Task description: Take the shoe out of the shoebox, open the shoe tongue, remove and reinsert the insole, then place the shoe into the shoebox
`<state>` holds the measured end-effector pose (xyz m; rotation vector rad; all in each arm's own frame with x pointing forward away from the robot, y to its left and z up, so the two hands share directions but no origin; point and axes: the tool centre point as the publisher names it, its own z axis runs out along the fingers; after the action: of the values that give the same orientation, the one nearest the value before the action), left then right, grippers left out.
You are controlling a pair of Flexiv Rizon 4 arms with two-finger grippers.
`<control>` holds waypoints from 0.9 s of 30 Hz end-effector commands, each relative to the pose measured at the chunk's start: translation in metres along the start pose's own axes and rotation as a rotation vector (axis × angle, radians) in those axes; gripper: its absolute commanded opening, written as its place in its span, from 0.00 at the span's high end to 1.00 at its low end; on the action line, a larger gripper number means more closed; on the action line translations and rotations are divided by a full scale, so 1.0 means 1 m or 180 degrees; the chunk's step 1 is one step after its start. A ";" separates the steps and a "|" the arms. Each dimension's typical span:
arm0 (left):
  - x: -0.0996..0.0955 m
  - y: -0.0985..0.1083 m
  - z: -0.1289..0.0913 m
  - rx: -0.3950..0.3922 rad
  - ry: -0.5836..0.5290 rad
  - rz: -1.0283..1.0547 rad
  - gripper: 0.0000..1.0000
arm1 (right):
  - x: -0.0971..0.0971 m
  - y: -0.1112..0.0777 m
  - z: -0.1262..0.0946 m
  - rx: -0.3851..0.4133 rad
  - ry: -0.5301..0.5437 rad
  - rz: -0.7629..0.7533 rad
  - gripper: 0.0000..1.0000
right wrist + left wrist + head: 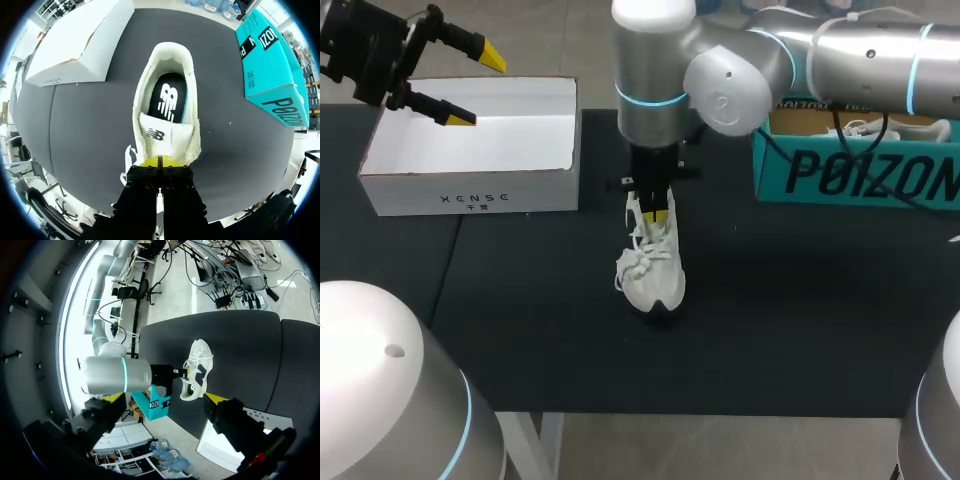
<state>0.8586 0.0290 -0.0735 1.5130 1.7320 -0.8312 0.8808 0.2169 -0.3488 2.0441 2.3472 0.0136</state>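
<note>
A white sneaker stands upright on the black table mat, toe toward the front edge. In the right wrist view its tongue lies over the black insole. My right gripper comes straight down onto the shoe. Its yellow tips are shut at the lace end of the tongue; I cannot tell whether they pinch anything. The open white shoebox sits empty at the back left. My left gripper hovers open above that box, holding nothing. From the left wrist view the sneaker lies far ahead.
A teal box stands at the back right, with another white shoe in it. My right arm stretches over it from the right. Bare black mat surrounds the sneaker on all sides.
</note>
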 end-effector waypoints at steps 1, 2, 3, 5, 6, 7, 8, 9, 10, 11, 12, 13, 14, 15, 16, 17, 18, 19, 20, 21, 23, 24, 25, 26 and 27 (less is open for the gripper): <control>0.000 0.000 0.000 0.0001 0.0009 0.0001 0.00 | 0.008 0.012 0.009 0.0124 -0.0151 0.0003 1.00; 0.000 0.000 0.000 0.0001 0.0009 0.0001 0.00 | 0.008 0.010 0.007 0.0124 -0.0116 0.0026 1.00; 0.000 0.000 0.000 0.0001 0.0009 0.0001 0.00 | 0.006 0.009 0.003 0.0096 -0.0108 0.0023 1.00; 0.000 0.000 0.000 0.0001 0.0009 0.0001 0.00 | 0.007 0.006 -0.011 -0.0011 -0.0081 -0.0055 1.00; 0.000 0.000 0.000 0.0001 0.0009 0.0001 0.00 | 0.004 0.007 -0.017 -0.0069 -0.0063 -0.0148 1.00; 0.000 0.000 0.000 0.0001 0.0009 0.0001 0.00 | 0.006 0.006 -0.027 -0.0150 0.0008 -0.0311 1.00; 0.000 0.000 0.000 0.0001 0.0009 0.0001 0.00 | 0.007 0.005 -0.034 -0.0214 0.0090 -0.0558 1.00; 0.000 0.000 0.000 0.0001 0.0009 0.0001 0.00 | 0.010 0.004 -0.041 -0.0237 0.0165 -0.0852 1.00; 0.000 0.000 0.000 0.0001 0.0009 0.0001 0.00 | 0.012 0.001 -0.047 -0.0314 0.0192 -0.1130 1.00; 0.000 0.000 0.000 0.0001 0.0009 0.0001 0.00 | 0.013 0.000 -0.050 -0.0323 0.0253 -0.1551 1.00; 0.000 0.000 0.000 0.0001 0.0009 0.0001 0.00 | 0.014 -0.001 -0.049 -0.0192 0.0572 -0.2066 1.00; 0.000 0.000 0.000 0.0001 0.0009 0.0001 0.00 | 0.012 -0.004 -0.051 -0.0079 0.0567 -0.2357 1.00; 0.000 0.000 0.000 0.0001 0.0009 0.0001 0.00 | 0.007 -0.002 -0.050 -0.0087 0.0209 -0.2378 1.00; 0.000 0.000 0.000 0.0001 0.0009 0.0001 0.00 | 0.007 -0.002 -0.050 -0.0087 0.0209 -0.2378 1.00; 0.000 0.000 0.000 0.0001 0.0009 0.0001 0.00 | 0.007 -0.002 -0.050 -0.0087 0.0209 -0.2378 1.00; 0.000 0.000 0.000 0.0001 0.0009 0.0001 0.00 | 0.007 -0.002 -0.050 -0.0087 0.0209 -0.2378 1.00; 0.000 0.000 0.000 0.0001 0.0009 0.0001 0.00 | 0.007 -0.002 -0.050 -0.0087 0.0209 -0.2378 1.00; 0.000 0.000 0.000 0.0001 0.0009 0.0001 0.00 | 0.007 -0.002 -0.050 -0.0087 0.0209 -0.2378 1.00; 0.000 0.000 0.000 0.0001 0.0009 0.0001 0.00 | 0.007 -0.002 -0.050 -0.0087 0.0209 -0.2378 1.00; 0.000 0.000 0.000 0.0001 0.0009 0.0001 0.00 | 0.007 -0.002 -0.050 -0.0087 0.0209 -0.2378 1.00; 0.000 0.000 0.000 0.0001 0.0009 0.0001 0.00 | 0.007 -0.002 -0.050 -0.0087 0.0209 -0.2378 1.00; 0.000 0.000 0.000 0.0001 0.0009 0.0001 0.00 | 0.007 -0.002 -0.050 -0.0087 0.0209 -0.2378 1.00; 0.000 0.000 0.000 0.0001 0.0009 0.0001 0.00 | 0.007 -0.002 -0.050 -0.0087 0.0209 -0.2378 1.00; 0.000 0.000 0.000 0.0001 0.0009 0.0001 0.00 | 0.007 -0.002 -0.050 -0.0087 0.0209 -0.2378 1.00; 0.000 0.000 0.000 0.0001 0.0009 0.0001 0.00 | 0.012 0.004 -0.047 -0.0246 0.0176 -0.2562 1.00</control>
<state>0.8586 0.0291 -0.0735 1.5129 1.7321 -0.8311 0.8744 0.2245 -0.2978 1.1523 2.9054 0.1007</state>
